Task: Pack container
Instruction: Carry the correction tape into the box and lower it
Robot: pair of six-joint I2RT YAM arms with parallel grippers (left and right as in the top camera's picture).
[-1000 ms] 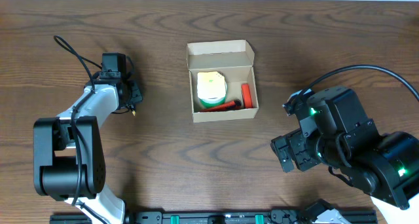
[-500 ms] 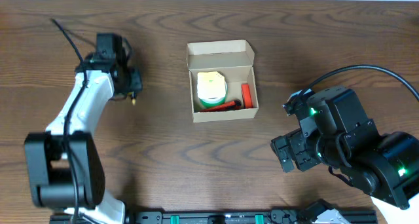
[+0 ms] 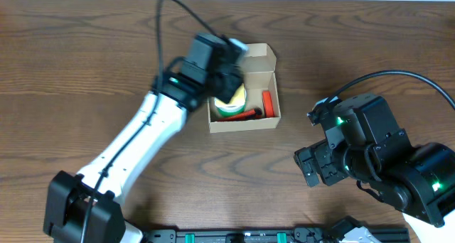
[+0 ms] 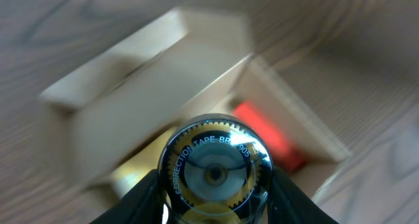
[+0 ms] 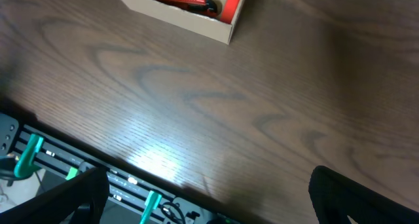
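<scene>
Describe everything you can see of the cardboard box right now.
The cardboard box is small, rectangular, tan, and sits open on the wooden table, its flap lid with side tabs folded back at the far side. Inside lie a cream-and-green roll and red items. The left tool, clamping a correction tape, hangs over its left rear corner; contact cannot be told.
</scene>
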